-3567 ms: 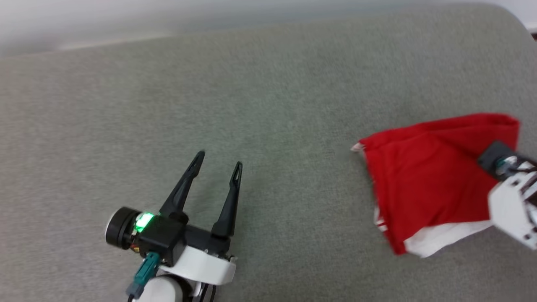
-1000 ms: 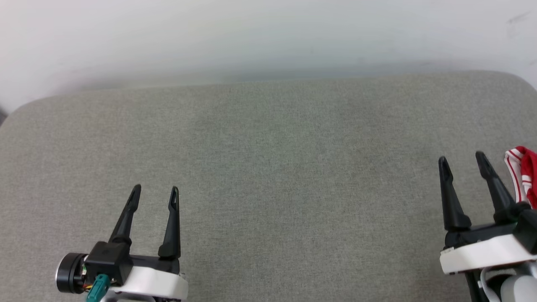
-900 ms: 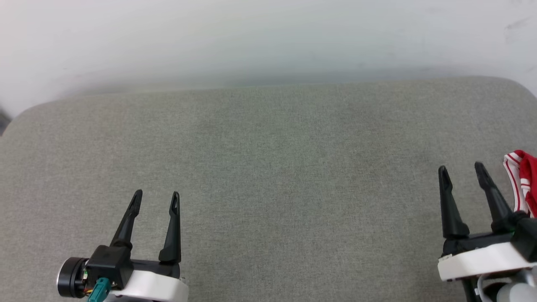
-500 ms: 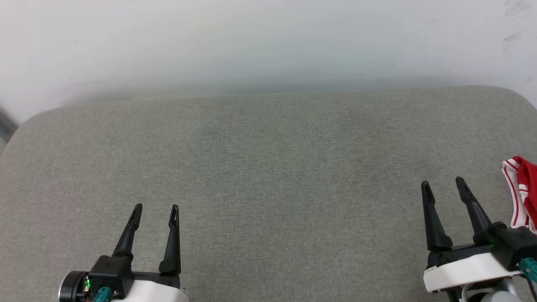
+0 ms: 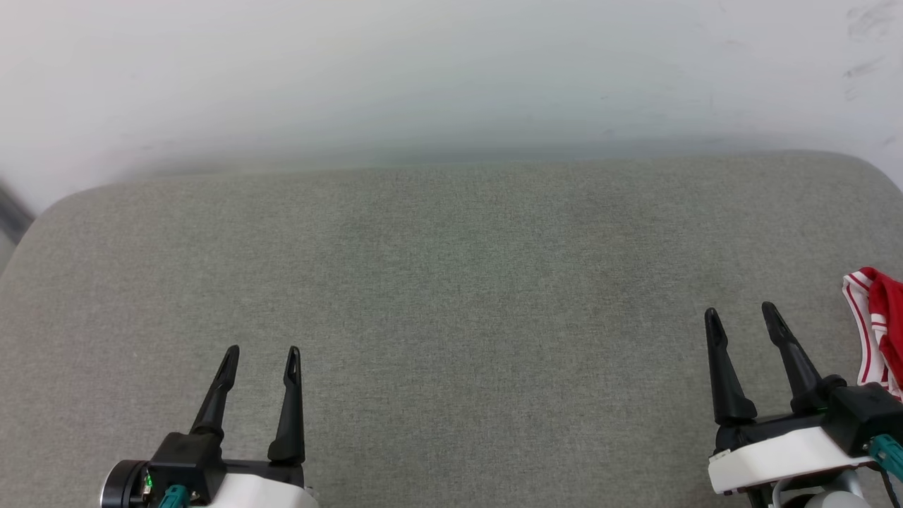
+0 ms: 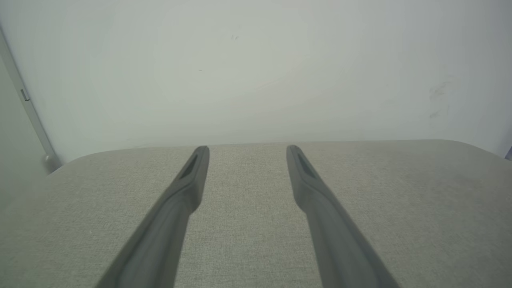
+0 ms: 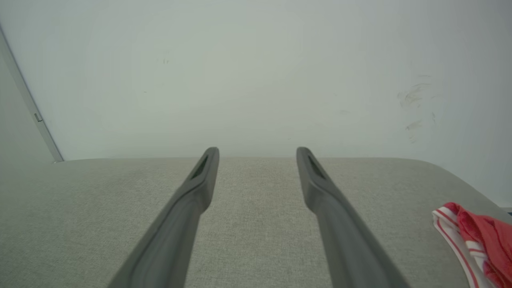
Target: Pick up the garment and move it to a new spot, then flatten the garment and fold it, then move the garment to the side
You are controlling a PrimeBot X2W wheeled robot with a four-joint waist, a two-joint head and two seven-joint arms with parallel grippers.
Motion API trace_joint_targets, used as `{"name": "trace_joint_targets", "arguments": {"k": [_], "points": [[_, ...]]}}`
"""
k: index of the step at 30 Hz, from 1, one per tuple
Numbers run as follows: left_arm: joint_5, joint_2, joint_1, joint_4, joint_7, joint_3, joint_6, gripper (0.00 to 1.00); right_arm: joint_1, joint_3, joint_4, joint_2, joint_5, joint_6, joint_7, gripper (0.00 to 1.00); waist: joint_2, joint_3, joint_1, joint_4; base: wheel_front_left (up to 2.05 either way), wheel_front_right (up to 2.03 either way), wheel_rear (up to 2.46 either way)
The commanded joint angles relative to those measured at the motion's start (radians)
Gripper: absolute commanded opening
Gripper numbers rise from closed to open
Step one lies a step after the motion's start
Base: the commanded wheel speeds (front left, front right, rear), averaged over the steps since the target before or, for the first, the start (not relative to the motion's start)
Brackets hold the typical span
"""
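The garment [image 5: 878, 324] lies at the far right edge of the grey cushion, a red bundle with red-and-white striped trim, mostly cut off by the head view's border. In the right wrist view the garment [image 7: 478, 240] sits low on the right. My right gripper [image 5: 739, 316] is open and empty, just left of the garment and apart from it. My left gripper [image 5: 262, 351] is open and empty at the lower left, far from the garment. Both pairs of fingers, left [image 6: 192, 176] and right [image 7: 204, 176], point toward the wall with bare cushion between them.
A wide grey fabric cushion [image 5: 451, 282] with rounded corners spans the head view. A pale wall [image 5: 451, 70] rises right behind its far edge. A grey strip [image 6: 28, 108] runs down the wall at the left.
The head camera has tilted, so the cushion sits lower in view. Both grippers have drawn back toward the near edge; the left stays open and the right has opened. The garment lies still at the right.
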Motion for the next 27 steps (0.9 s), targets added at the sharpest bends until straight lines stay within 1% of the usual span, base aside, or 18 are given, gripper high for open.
{"name": "trace_joint_targets", "arguments": {"k": [1, 6, 8, 9, 12, 27], "points": [[0.004, -0.002, 0.012, -0.001, -0.002, 0.0, 0.004, 1.0, 0.009, 0.002, 0.002, -0.005, 0.01, 0.0, -0.005, 1.0, 0.0, -0.001, 0.0, 0.0, 0.0, 0.0, 0.0], [0.005, -0.002, 0.012, -0.013, -0.002, -0.007, -0.004, 1.0, 0.013, 0.009, -0.001, -0.009, 0.011, 0.0, -0.005, 1.0, 0.0, -0.006, 0.0, 0.001, 0.0, 0.0, 0.0], [0.007, -0.002, 0.012, -0.027, -0.002, -0.004, 0.001, 1.0, 0.013, 0.012, -0.003, -0.009, 0.011, 0.0, -0.005, 1.0, 0.0, -0.005, 0.0, 0.001, 0.0, 0.0, 0.0], [0.0, -0.001, 0.008, -0.019, 0.0, -0.007, -0.001, 0.0, 0.004, 0.01, 0.001, -0.003, 0.008, 0.0, 0.0, 0.0, 0.0, -0.005, 0.0, 0.001, 0.0, 0.0, 0.0], [-0.012, -0.002, 0.018, 0.006, 0.002, -0.011, -0.001, 0.0, 0.015, 0.012, 0.026, 0.001, 0.017, 0.0, 0.005, 0.0, 0.0, -0.005, 0.0, 0.001, 0.0, 0.0, 0.0], [-0.331, 0.014, -0.025, 0.058, 0.061, -0.005, -0.012, 0.0, -0.007, -0.007, 0.054, 0.003, 0.311, 0.0, 0.072, 0.0, 0.0, -0.007, 0.0, 0.0, 0.0, 0.0, 0.0]]}}
